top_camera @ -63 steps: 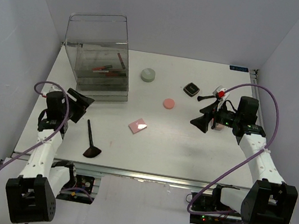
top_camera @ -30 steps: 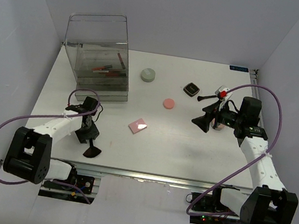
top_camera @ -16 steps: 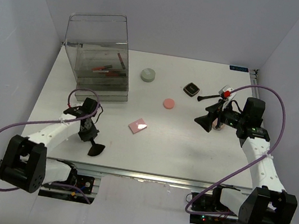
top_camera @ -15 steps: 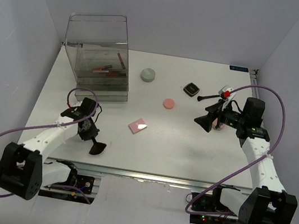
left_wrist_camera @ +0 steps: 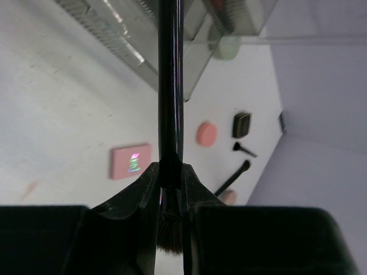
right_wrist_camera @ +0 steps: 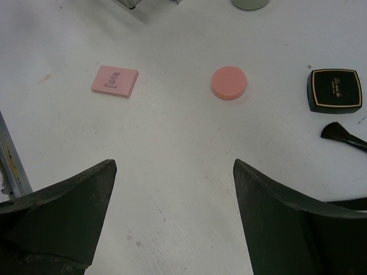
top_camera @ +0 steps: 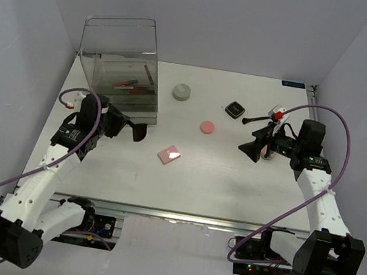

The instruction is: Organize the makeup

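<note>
Makeup lies spread across the white table (top_camera: pixel 219 178) and inside the clear drawer box (top_camera: pixel 123 58) at the rear left

Left gripper (left_wrist_camera: pixel 171 173): jaws narrow, clamped on the slim black handle of a brush (left_wrist_camera: pixel 170 86). The brush is held above the table just in front of the box, with its dark bristle head close to the fingers

Right gripper (right_wrist_camera: pixel 173 169): jaws wide, holding nothing, hovering over the right side of the table

Pink square compact (top_camera: pixel 169 154): lies flat near the table centre, with a glossy lid

Black square compact (top_camera: pixel 235 109): rear right, gold lettering on the lid

Grey round jar (top_camera: pixel 181 92): near the box, to its right

Pink disc (top_camera: pixel 207 126): between the jar and the right gripper

Second black brush (top_camera: pixel 250 121): just beside the black compact

Slim red-and-black sticks (top_camera: pixel 127 85): inside the box
</note>
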`<state>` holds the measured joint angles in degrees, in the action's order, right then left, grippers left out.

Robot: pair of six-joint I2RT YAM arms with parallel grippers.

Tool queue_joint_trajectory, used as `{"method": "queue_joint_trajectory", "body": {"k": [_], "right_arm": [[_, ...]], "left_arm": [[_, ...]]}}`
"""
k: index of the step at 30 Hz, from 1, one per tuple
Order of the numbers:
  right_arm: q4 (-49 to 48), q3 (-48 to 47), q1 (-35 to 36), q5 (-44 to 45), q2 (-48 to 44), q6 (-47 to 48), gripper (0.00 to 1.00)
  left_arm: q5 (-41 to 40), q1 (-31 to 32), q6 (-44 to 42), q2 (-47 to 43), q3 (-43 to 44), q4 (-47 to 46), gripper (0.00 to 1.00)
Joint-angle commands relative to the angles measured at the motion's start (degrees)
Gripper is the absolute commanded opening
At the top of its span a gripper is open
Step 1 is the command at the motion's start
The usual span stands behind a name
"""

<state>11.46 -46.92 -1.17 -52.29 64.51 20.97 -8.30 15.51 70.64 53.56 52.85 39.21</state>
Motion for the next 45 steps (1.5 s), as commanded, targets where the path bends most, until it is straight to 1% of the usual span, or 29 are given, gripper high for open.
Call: {"method": "queue_joint_trajectory", "body": {"k": [1,6,7,9,13,17,22,25,26,28,29,30,34,36,39,43,45], "right_arm": [[-1.03,-0.79,-0.38,-0.88,-0.79,-0.32,0.89],[-1.09,-0.64,-0.59,-0.97,-0.62,-0.41,0.89],[-1.27,-0.63,-0.59,-0.88,-0.61,-0.41,0.89],[-1.18,-0.63,-0.63,-0.97,-0.57,-0.41,0.89],[-1.27,-0.63,-0.74,-1.03,-0.61,-0.41,0.89],[-1.27,-0.65,-0.76,-1.16,-0.60,-0.41,0.90],[-1.27,-0.63,-0.76,-1.15,-0.61,-0.32,0.89],[-1.27,-0.55,-0.85,-1.15,-0.53,-0.32,0.90],[-1.22,-0.55,-0.85,-1.09,-0.42,-0.32,0.90],[-1.27,-0.55,-0.91,-1.00,-0.35,-0.32,0.90],[-1.25,-0.55,-1.04,-1.06,-0.35,-0.32,0.90],[-1.19,-0.54,-1.11,-1.06,-0.35,-0.31,0.90],[-1.18,-0.47,-1.13,-1.06,-0.03,-0.14,0.90],[-1.18,-0.54,-1.20,-1.06,0.24,-0.14,0.90],[-1.18,-0.37,-1.24,-0.94,0.50,-0.14,0.90],[-1.18,-0.29,-1.38,-0.28,1.22,-0.31,0.90],[-1.23,-0.31,-1.47,1.77,1.83,-1.06,0.90]], "left_arm": [[-6.11,0.14,13.59,6.82,5.17,-7.54,0.02],[-9.26,-0.30,22.21,15.90,9.71,-9.58,0.03],[-9.45,-0.30,23.03,15.96,9.98,-10.37,0.03],[-10.77,-0.48,24.69,19.91,11.54,-10.73,0.02],[-11.64,-0.90,27.53,24.07,13.21,-10.80,0.03],[-13.06,-2.32,27.79,27.69,14.92,-10.82,0.03],[-11.83,-5.47,28.14,30.71,13.95,-10.74,0.04],[-11.49,-6.86,27.89,31.93,13.60,-10.83,0.08],[-11.15,-7.27,27.72,32.38,13.59,-11.04,0.11],[-10.78,-7.77,26.03,33.32,13.65,-12.48,0.22],[-10.38,-7.96,24.84,33.89,13.84,-13.21,0.30],[-9.52,-8.04,23.21,34.26,14.14,-13.99,0.43],[-7.62,-8.04,20.72,34.95,14.44,-15.04,0.62],[-7.21,-8.04,19.55,34.54,14.31,-15.52,0.69],[-7.15,-8.04,16.38,32.71,14.06,-16.30,0.74],[-7.10,-8.04,8.68,28.41,14.04,-18.52,0.75],[-5.28,-8.04,-1.68,24.44,12.12,-23.37,0.77]]}}
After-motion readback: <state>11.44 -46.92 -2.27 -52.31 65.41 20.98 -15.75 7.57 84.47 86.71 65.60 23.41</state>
